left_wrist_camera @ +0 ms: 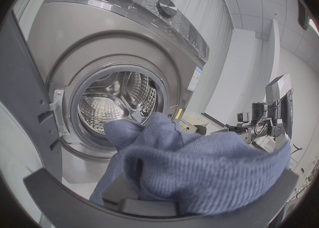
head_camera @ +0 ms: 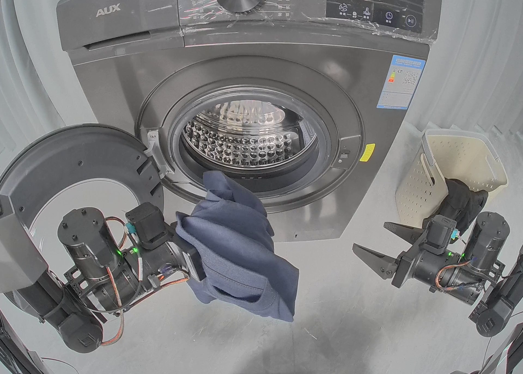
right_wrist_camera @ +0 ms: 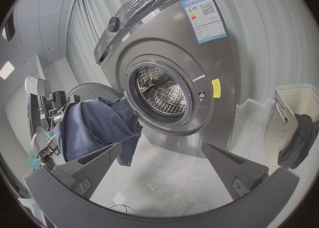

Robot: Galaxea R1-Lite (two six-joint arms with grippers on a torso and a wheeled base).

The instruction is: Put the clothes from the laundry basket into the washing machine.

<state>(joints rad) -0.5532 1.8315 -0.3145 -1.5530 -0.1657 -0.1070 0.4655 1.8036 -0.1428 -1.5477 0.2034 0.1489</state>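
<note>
Left gripper point(head_camera: 188, 260): closed on a blue garment point(head_camera: 239, 249); the fingers are mostly covered by the cloth, which is bunched over them in the left wrist view. The garment is held off the floor point(head_camera: 338, 326), and its loose part hangs below the gripper. Its upper fold is seen in front of the lower edge of the washing machine point(head_camera: 120, 80) opening, outside the drum point(head_camera: 239, 135); whether it touches the rim cannot be judged

The machine door point(head_camera: 71, 168) is swung fully open to the robot's left, beside the left arm. The steel drum is exposed and no clothing is seen in the part of it that shows

Right gripper point(head_camera: 370, 236): fingers spread wide, nothing held. It is held above the floor to the right of the machine front, well apart from the blue garment and just in front of the laundry basket point(head_camera: 468, 151)

The pale perforated basket is placed on the floor at the machine's right side. A dark garment point(head_camera: 463, 200) is draped over its near rim, close behind the right arm's wrist
</note>
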